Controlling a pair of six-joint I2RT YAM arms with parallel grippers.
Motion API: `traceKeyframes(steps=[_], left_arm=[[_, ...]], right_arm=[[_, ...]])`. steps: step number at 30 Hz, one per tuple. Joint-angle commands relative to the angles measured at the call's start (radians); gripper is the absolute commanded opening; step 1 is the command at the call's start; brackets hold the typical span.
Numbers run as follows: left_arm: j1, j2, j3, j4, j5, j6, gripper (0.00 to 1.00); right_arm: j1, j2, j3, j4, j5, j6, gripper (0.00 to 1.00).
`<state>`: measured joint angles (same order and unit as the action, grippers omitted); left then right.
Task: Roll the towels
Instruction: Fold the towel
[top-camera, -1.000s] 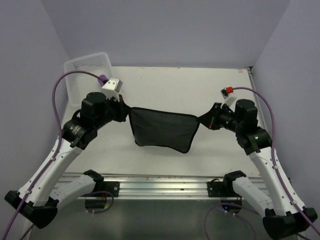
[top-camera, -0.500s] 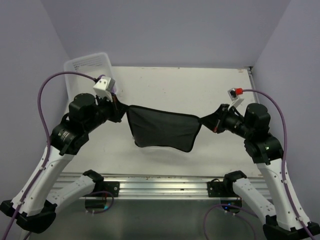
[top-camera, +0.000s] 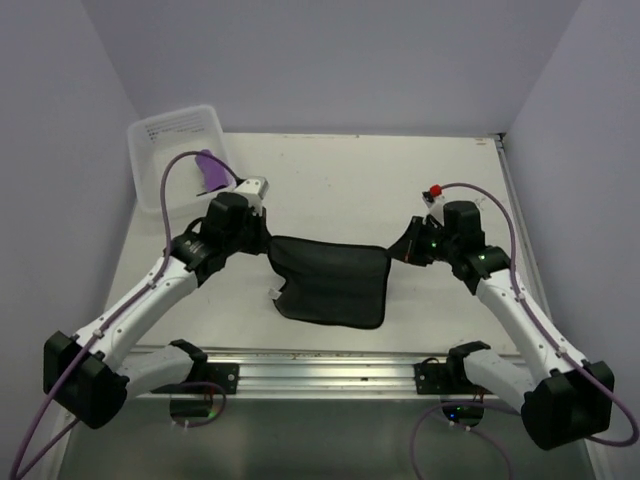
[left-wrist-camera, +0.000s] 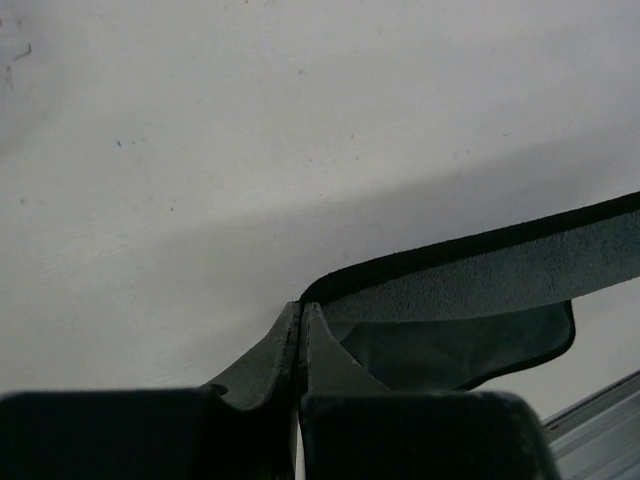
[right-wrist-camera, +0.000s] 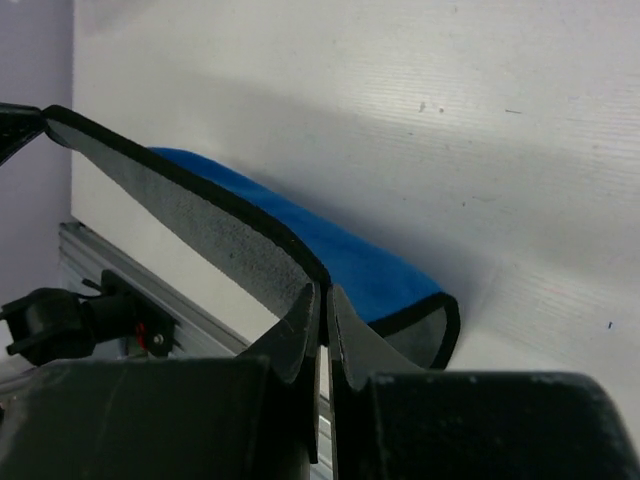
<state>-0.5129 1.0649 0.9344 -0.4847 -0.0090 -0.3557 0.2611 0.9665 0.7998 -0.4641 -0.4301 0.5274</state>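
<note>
A dark grey-black towel (top-camera: 335, 285) with a black hem is stretched between both grippers low over the white table (top-camera: 340, 180). My left gripper (top-camera: 268, 243) is shut on its left corner, and in the left wrist view its tips (left-wrist-camera: 302, 306) pinch the hem while the towel (left-wrist-camera: 500, 275) runs off to the right. My right gripper (top-camera: 402, 250) is shut on the right corner (right-wrist-camera: 325, 290). The dark towel's bright blue other face shows in the right wrist view and is hidden from above. The purple towel (top-camera: 210, 166) lies in the tub.
The clear plastic tub (top-camera: 165, 128) stands at the table's back left corner. A metal rail (top-camera: 320, 370) runs along the near edge, close below the towel's lower hem. Purple walls close in the left, right and back sides.
Both arms have dropped lower and come closer together. The dark towel, held taut and higher before, now sags with its near part lower and closer to the rail.
</note>
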Motion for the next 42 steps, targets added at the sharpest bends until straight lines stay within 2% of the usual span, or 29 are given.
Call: traceKeyframes(steps=[1,9,15,21,28,34,42], left_arm=[[0.002,0.067,-0.025,0.168,-0.068,0.001,0.0],[0.004,0.269,0.004,0.391,-0.082,0.015,0.0],[0.004,0.36,0.021,0.538,-0.075,0.034,0.0],[0.005,0.411,-0.012,0.701,-0.063,0.05,0.0],[0.019,0.489,0.021,0.77,-0.037,0.063,0.0],[0.024,0.529,0.026,0.785,-0.04,0.077,0.0],[0.027,0.405,-0.186,0.923,-0.039,0.08,0.0]], right_arm=[[-0.003,0.072,-0.027,0.161,0.034,-0.05,0.0],[-0.005,0.153,-0.05,0.326,0.169,-0.145,0.0],[-0.036,0.228,-0.045,0.404,0.174,-0.152,0.0],[-0.037,0.196,-0.163,0.602,0.244,-0.139,0.0],[-0.036,0.182,-0.238,0.768,0.315,-0.173,0.0],[-0.037,0.218,-0.243,0.788,0.294,-0.179,0.0],[-0.034,0.118,-0.298,0.717,0.258,-0.202,0.0]])
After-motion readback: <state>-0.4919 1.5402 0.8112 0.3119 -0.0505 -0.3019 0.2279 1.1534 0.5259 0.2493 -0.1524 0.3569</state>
